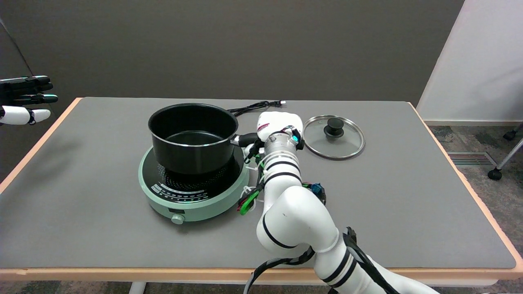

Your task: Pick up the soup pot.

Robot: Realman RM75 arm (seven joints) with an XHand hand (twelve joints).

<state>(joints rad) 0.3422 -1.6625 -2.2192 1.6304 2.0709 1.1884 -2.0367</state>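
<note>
We had the right hand (274, 124) wrapped on the soup pot (193, 136) handle, at the pot's right side; only the white back of the hand showed, so the fingers were hidden and we couldn't tell how they lay beyond closing round the black handle stub. Soup pot was black, no lid, empty as far as we could see, and sat raised over the far part of the cooker (192, 190), its base clear of the dark cooktop ring, which showed in front of it. Cooker was pale green, round, knob on the near edge, placed left of centre on the grey table (408, 196). Glass lid (333, 136) with a black knob lay flat on the table just right of the hand, not touching it. Black power cord (255, 107) was coiled on the far side behind the pot and hand. Right arm came in from the near right edge, with green and white cable ties along the wrist.
</note>
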